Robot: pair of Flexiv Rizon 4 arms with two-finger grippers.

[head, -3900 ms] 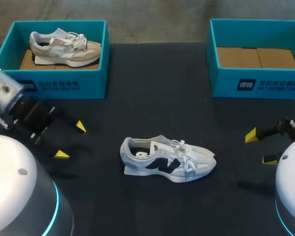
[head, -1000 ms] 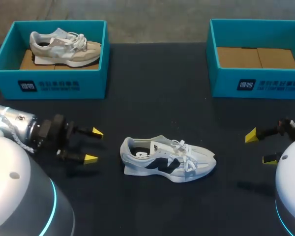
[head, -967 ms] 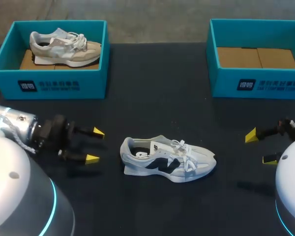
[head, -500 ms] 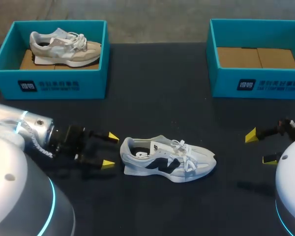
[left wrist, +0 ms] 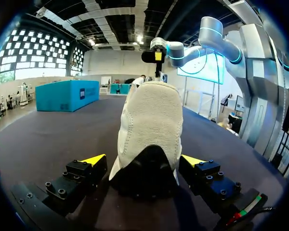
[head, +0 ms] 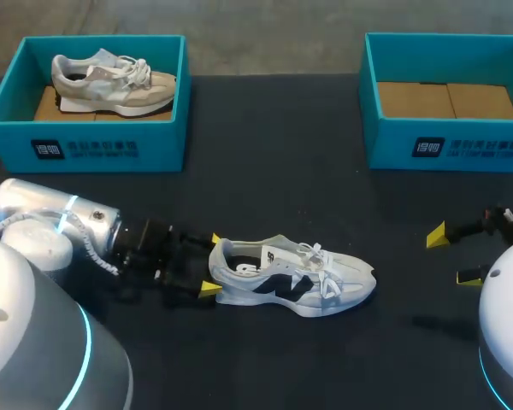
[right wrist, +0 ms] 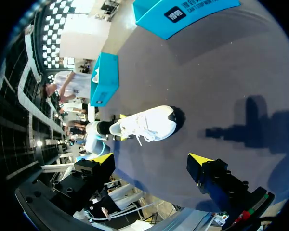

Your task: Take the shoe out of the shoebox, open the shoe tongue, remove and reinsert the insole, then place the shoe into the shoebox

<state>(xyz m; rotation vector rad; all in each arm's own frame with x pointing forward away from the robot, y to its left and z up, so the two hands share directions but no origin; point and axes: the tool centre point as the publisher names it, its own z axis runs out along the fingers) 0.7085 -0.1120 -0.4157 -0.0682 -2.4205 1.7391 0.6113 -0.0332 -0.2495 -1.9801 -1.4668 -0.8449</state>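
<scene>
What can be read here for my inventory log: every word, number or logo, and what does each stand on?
Nothing is clear enough to quote.
Left shoebox, front wall: dark square mark with white characters, too small to read.
Right shoebox, front wall: the same kind of label, too small to read.
White shoe: dark logo on its side and print on its insole, both blurred.
Beige shoe: no print visible.

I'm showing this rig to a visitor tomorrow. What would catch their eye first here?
The white-and-black sneaker lies alone mid-table, with the left arm stretched low along the table and its open jaws either side of the heel. Behind it, two teal boxes stand at the far corners: the left box holds a beige sneaker, and the right box shows only bare cardboard.
</scene>
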